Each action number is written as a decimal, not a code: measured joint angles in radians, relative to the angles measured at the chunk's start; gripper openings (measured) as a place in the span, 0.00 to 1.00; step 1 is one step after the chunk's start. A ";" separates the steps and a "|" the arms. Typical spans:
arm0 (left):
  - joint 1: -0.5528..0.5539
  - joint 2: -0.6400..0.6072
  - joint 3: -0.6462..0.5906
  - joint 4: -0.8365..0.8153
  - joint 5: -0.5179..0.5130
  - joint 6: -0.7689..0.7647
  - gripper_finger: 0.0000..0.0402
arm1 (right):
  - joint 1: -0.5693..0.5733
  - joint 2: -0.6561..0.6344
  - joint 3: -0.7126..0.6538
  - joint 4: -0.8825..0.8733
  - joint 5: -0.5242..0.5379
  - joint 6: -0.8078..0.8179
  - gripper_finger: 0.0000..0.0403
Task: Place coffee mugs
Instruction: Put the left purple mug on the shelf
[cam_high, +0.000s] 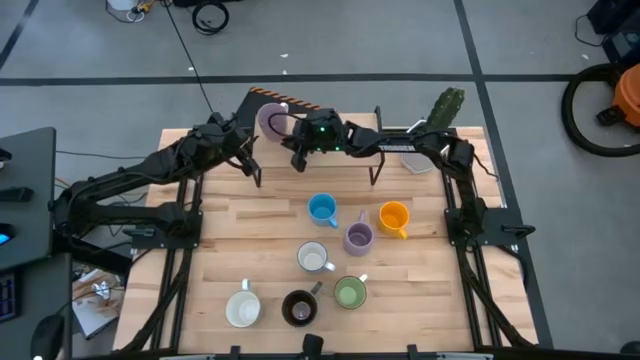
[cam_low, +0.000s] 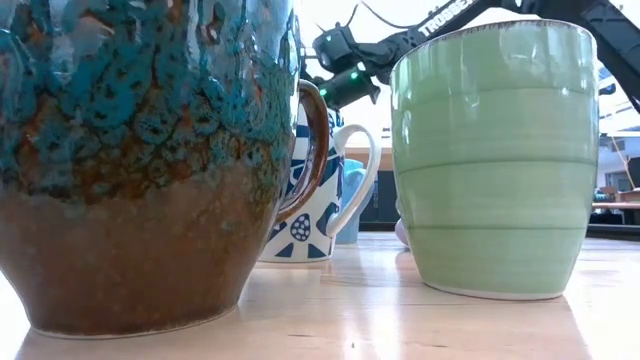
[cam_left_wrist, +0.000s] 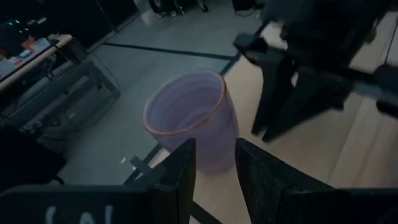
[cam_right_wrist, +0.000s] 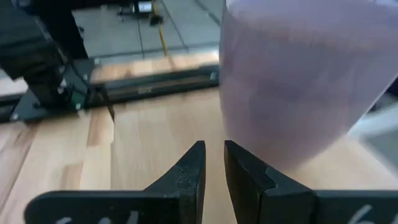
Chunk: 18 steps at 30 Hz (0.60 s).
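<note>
The pale butcher-block wooden table top (cam_low: 420, 320) looked smooth with a soft sheen. The dark brown ceramic mug with mottled teal glaze (cam_low: 140, 150) shone glossy and bumpy, while the pale green ceramic mug (cam_low: 495, 150) looked smooth, faintly ridged, satin.

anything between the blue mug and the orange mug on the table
In the high view, only the handle of a lilac ceramic mug lies directly between the blue ceramic mug and the orange ceramic mug. That lilac ceramic mug sits just nearer the front edge, below that gap.
</note>
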 joint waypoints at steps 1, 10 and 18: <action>0.000 -0.005 0.000 -0.007 -0.001 -0.001 0.29 | -0.005 0.008 0.005 0.005 -0.011 0.008 0.15; 0.000 -0.005 0.000 -0.005 0.006 -0.007 0.29 | -0.018 0.005 0.012 0.043 -0.010 0.013 0.14; 0.000 -0.003 0.000 -0.014 0.116 -0.004 0.29 | -0.039 0.005 0.012 0.062 -0.021 0.006 0.14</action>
